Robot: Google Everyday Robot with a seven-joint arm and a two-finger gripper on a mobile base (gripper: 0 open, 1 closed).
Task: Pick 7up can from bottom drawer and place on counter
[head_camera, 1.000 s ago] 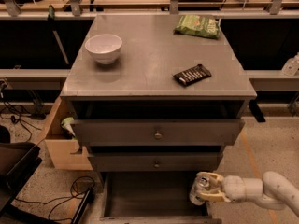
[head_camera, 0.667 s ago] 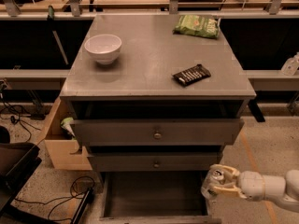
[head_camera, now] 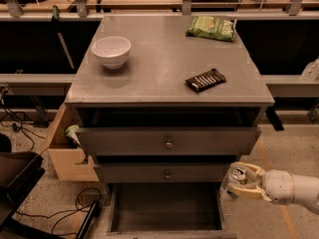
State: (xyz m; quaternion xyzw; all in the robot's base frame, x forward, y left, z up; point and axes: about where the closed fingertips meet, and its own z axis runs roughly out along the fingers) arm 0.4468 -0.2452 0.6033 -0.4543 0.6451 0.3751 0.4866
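**Grasp on the 7up can (head_camera: 239,175), low beside the cabinet**

My tool (head_camera: 234,181) was clamped on the 7up can, with one cream finger on each side of its body. The silver top and its tab faced up between them. The fingers stood apart only by the can's own width and touched nothing else. I held the can roughly upright, I judge so that it could be stood on its base without turning.

The can hung off the rear part of the bottom drawer (head_camera: 164,208), just outside its right wall and free of its dark floor. It sat lower than the knob of the drawer above. The bottom drawer stood pulled out, which left the way upward open from that side.

The tabletop (head_camera: 159,78) lay well above my tool, so the lift was not yet done. On it sat a white bowl (head_camera: 111,51) at the left rear, a green snack bag (head_camera: 211,28) at the right rear and a dark wrapped bar (head_camera: 205,79) right of the middle. The stretch between bowl and bar looked to me the likeliest landing place.
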